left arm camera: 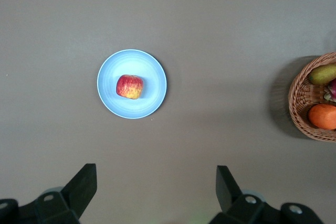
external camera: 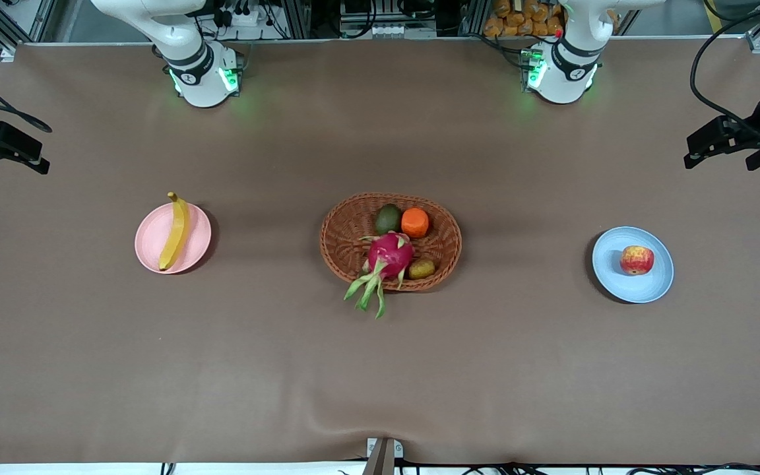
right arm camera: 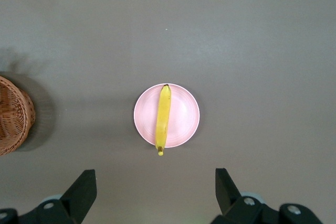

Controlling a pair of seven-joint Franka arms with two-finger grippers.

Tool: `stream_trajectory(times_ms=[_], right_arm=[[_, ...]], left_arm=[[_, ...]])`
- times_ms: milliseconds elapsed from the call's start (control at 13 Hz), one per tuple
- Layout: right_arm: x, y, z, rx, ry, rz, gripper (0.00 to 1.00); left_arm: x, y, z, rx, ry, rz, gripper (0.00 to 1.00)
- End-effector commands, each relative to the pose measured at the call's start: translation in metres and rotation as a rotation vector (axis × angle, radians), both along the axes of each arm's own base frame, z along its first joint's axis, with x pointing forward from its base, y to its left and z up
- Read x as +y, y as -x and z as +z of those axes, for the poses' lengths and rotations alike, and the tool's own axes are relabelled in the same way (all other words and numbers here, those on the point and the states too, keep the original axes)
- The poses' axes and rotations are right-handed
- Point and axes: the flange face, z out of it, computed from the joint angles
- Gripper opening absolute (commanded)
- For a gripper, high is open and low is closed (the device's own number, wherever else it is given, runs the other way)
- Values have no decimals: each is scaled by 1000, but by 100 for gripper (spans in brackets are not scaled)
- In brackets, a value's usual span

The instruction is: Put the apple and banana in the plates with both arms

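Banana (external camera: 175, 231) lies across the pale pink plate (external camera: 196, 247) at the right arm's end of the table, its long axis running from the robots' side toward the front camera with a slight curve. One tip pokes just past the plate's rim on the side toward the robots' bases; the other tip rests at the rim nearest the front camera. In the right wrist view the banana (right arm camera: 163, 119) spans the pink plate (right arm camera: 184, 114) from edge to edge, one end sticking out a little over the rim.

Apple (external camera: 636, 259) sits on the light blue plate (external camera: 617, 277) at the left arm's end of the table, close to the plate's middle; the left wrist view shows the apple (left arm camera: 129, 86) red with yellow streaks on the blue plate (left arm camera: 152, 72).

Between the two plates stands an oval wicker basket (external camera: 340, 244) holding a dragon fruit (external camera: 390, 254), an orange (external camera: 415, 222), a dark green fruit (external camera: 388, 218) and a small brown fruit (external camera: 421, 268).

The right gripper (right arm camera: 153, 192) hangs high over the table above the pink plate, jaws spread wide and holding nothing. The left gripper (left arm camera: 156, 190) hangs likewise above the blue plate, jaws spread wide and bare.
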Motion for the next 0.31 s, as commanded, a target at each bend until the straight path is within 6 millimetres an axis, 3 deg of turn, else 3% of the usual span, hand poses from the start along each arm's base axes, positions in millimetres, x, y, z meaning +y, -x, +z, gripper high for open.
stream_trajectory(times_ms=[0,231], right_arm=[[2,9,4,-6,23,20,100],[5,8,3,-7,19,25,100]], left_arm=[[-3,-4,2,2,7,10,100],[-4,-4,2,2,8,8,100]])
